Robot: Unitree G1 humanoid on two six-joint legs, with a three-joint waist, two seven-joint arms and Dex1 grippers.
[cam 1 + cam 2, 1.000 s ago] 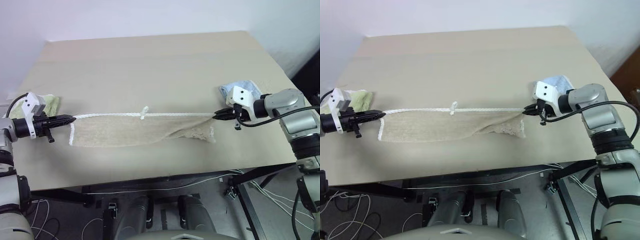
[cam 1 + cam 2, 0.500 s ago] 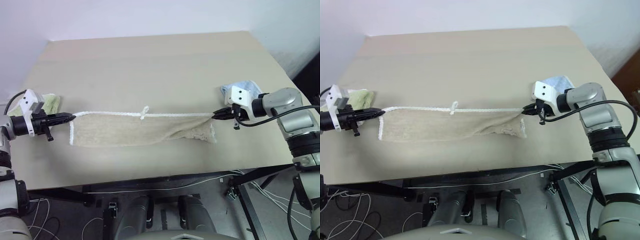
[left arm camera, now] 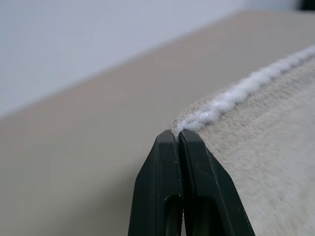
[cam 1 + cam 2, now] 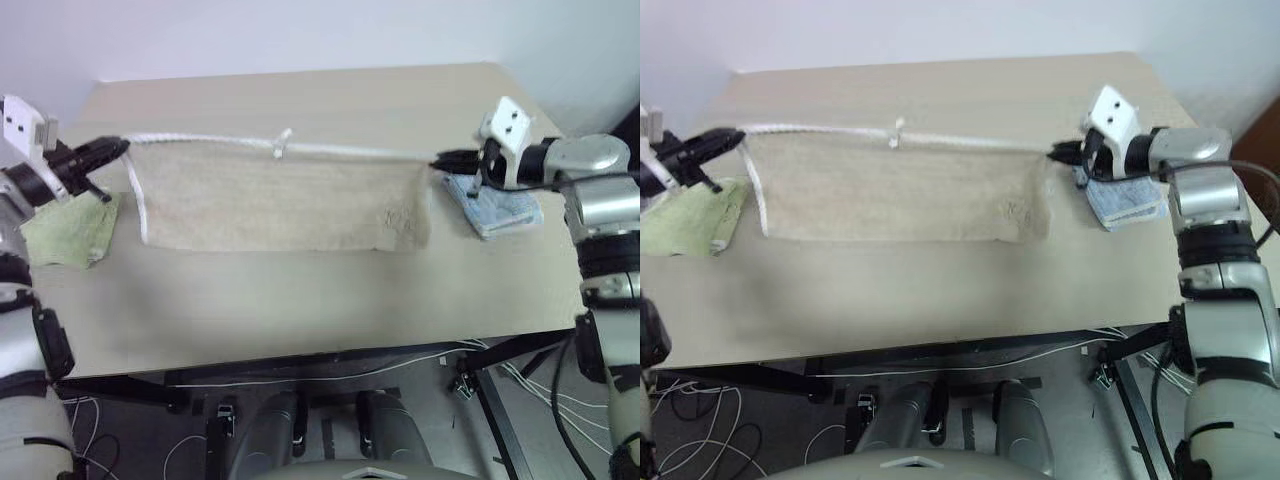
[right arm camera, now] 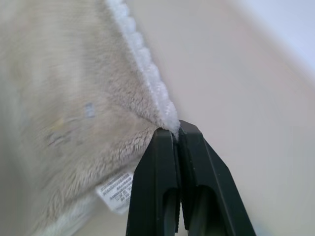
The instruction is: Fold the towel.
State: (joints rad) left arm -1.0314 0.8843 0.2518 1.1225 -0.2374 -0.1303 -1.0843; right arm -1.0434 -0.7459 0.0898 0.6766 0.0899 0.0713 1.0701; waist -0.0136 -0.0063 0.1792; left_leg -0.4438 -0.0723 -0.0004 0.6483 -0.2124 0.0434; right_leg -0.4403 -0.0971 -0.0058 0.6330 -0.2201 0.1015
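A beige towel point(image 4: 280, 200) with a white corded edge hangs stretched in the air above the tan table point(image 4: 300, 300). My left gripper point(image 4: 122, 146) is shut on its left top corner, and the left wrist view shows my fingers point(image 3: 189, 162) pinching the white edge. My right gripper point(image 4: 437, 158) is shut on the right top corner, where the fingers point(image 5: 162, 157) clamp the fluffy corner above a small white label point(image 5: 115, 189). The towel's top edge runs taut between both grippers, with a small loop point(image 4: 283, 142) near its middle. Its lower edge hangs down over the table.
A folded green cloth point(image 4: 70, 230) lies on the table at the left, under my left gripper. A folded light blue cloth point(image 4: 495, 208) lies at the right, just below my right gripper. Cables hang under the table's front edge.
Both grippers have risen and moved away from me, lifting the towel off the table. The cloth, bunched and flat before, now hangs spread out as a sheet.
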